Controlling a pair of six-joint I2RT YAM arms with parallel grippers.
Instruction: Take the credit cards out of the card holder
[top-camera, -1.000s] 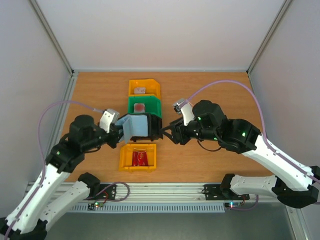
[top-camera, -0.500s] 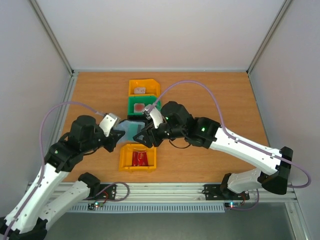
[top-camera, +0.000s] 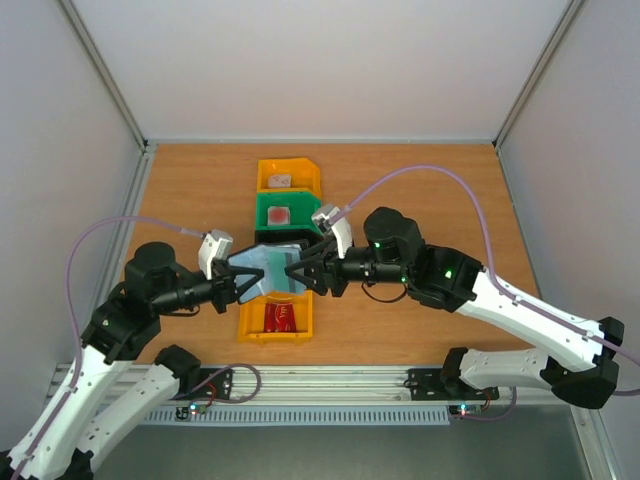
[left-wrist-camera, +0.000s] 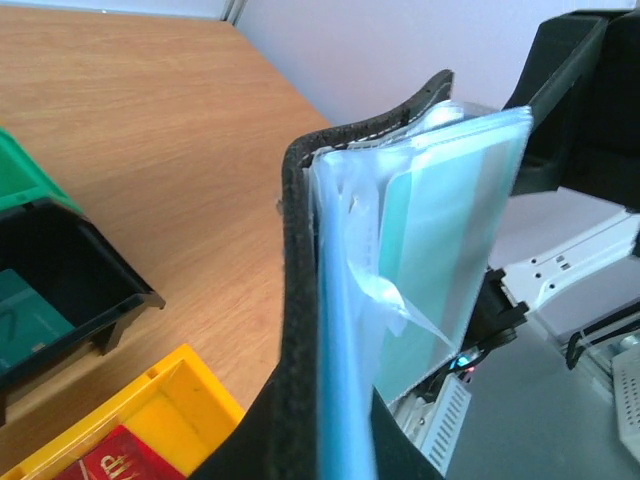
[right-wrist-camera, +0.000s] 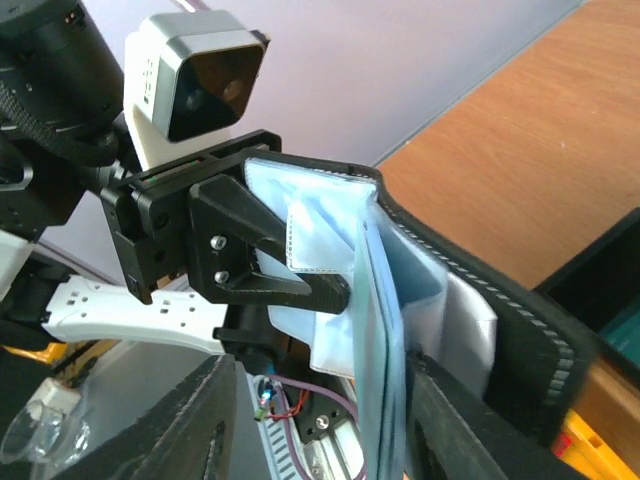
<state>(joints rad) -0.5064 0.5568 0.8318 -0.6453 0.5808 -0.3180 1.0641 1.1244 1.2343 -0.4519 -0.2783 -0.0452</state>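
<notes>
Black card holder (top-camera: 272, 268) is held in the air by the near yellow bin (top-camera: 249, 320), with the left gripper (top-camera: 243, 284) clamped tight on its cover. Right gripper (top-camera: 298, 272) is spread either side of a clear pocket leaf, not pinching yet. A teal card (left-wrist-camera: 430, 240) sits in one sleeve. My worry: it grabs floppy plastic instead of card and yanks the holder loose.

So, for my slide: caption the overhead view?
Left claw holds the open card holder above the bins; right claw reaches into it.
</notes>
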